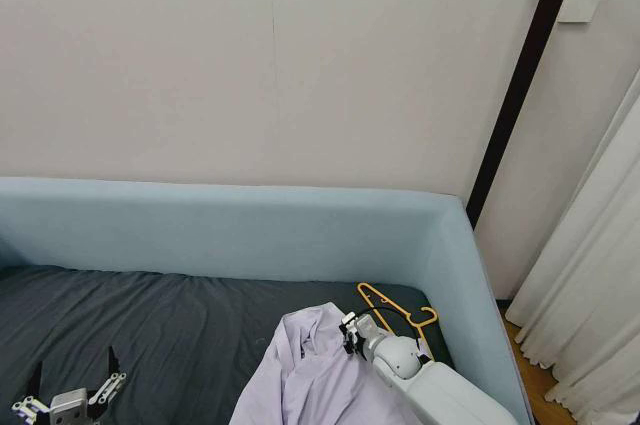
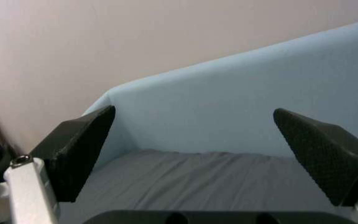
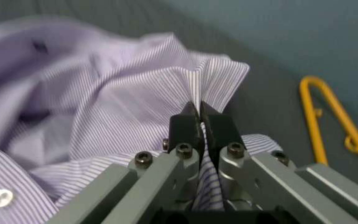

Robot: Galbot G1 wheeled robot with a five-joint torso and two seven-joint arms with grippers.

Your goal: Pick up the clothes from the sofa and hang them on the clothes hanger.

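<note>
Head view: a light-blue upholstered sofa with a dark grey seat cover stands against a plain cream wall, with a white curtain at the right edge.
Task's thing: a pale lilac, finely striped shirt lies crumpled on the seat at the sofa's right end, clear of the right armrest.
Right gripper: clamped on the shirt. The right wrist view shows a fold of the striped cloth pinched between the two black fingertips of this gripper and rising in a ridge beyond them.
Left gripper: low over bare seat at the left, well apart from the shirt. The left wrist view shows its black fingers spread wide with nothing between them.
Hanger: a thin orange clothes hanger lies flat on the seat, just beside the shirt and near the sofa's right corner.
Deciding relation: the hanger lies just past the pinched fold, on the side towards the right armrest, and apart from the cloth.
Long axis: the hanger runs slantwise across the seat, from the backrest towards the right armrest.
Nearer arm: the right, by a clear margin.
Writing: no brand, label or lettering can be read. One pale button shows on the shirt.
Step in hand, as judged: the shirt is gripped but not yet on the hanger.
</note>
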